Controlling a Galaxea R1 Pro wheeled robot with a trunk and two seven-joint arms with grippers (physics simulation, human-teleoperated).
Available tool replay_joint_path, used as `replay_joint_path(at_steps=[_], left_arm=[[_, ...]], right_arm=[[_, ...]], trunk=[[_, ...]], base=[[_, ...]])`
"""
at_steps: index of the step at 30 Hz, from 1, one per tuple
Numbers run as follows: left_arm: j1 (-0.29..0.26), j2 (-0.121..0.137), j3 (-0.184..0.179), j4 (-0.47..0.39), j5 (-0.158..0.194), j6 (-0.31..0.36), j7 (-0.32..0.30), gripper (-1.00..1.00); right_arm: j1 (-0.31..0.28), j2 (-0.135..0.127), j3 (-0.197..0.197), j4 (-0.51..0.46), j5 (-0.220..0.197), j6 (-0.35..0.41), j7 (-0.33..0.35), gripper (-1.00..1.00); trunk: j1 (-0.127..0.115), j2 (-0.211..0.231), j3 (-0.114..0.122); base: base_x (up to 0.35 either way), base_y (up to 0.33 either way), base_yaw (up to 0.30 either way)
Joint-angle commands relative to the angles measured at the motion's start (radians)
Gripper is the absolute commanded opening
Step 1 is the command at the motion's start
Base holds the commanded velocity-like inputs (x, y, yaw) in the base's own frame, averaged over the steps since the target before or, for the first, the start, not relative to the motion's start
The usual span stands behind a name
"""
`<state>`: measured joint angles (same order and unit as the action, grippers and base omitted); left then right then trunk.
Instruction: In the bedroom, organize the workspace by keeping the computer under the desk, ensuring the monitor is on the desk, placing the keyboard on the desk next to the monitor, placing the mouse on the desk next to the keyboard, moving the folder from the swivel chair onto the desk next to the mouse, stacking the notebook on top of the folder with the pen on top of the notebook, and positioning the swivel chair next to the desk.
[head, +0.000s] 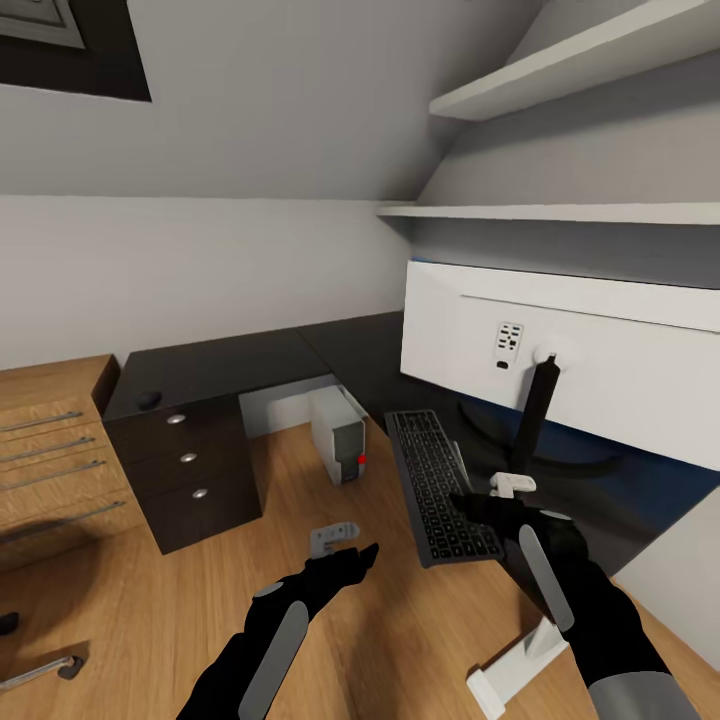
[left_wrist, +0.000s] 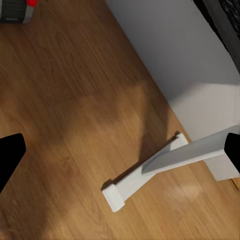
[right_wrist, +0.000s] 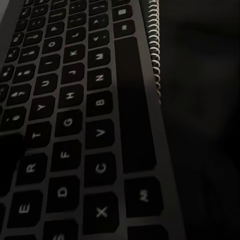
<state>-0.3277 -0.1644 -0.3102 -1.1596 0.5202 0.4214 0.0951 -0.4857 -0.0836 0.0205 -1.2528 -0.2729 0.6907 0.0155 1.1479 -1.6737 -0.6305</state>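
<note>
Keyboard (head: 437, 486), slim grey, dark keys

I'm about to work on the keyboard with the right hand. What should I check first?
1. Keyboard's near end sticking out over the desk's front edge: not ok.
2. Right hand close over the keyboard's near end: ok.
3. Right hand open or shut: cannot tell.
4. Left hand open, empty, over the floor: ok.
5. Computer under the desk: ok.
6. Monitor standing on the desk behind the keyboard: ok.
</note>
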Motion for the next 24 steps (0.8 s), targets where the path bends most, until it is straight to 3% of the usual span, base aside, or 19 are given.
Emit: replay_joint_path(at_steps=[1, 11, 24], left_arm=[[-0.001, 0.0, -0.002, -0.002, 0.011, 0.004, 0.009, 1.0], [-0.001, -0.002, -0.002, -0.006, 0.009, -0.001, 0.013, 1.0], [-0.001, 0.011, -0.006, -0.008, 0.009, -0.001, 0.014, 1.0]], right_arm=[[-0.001, -0.001, 0.001, -0.001, 0.001, 0.004, 0.002, 1.0], [0.028, 0.007, 0.005, -0.029, 0.012, 0.012, -0.005, 1.0], [0.005, 0.001, 0.002, 0.012, 0.011, -0.009, -0.005, 1.0]], trunk=[[-0.004, 0.007, 0.002], [-0.004, 0.007, 0.002], [-0.004, 0.007, 0.002]], base=[[0.0, 0.0, 0.0], [0.0, 0.0, 0.0], [0.0, 0.0, 0.0]])
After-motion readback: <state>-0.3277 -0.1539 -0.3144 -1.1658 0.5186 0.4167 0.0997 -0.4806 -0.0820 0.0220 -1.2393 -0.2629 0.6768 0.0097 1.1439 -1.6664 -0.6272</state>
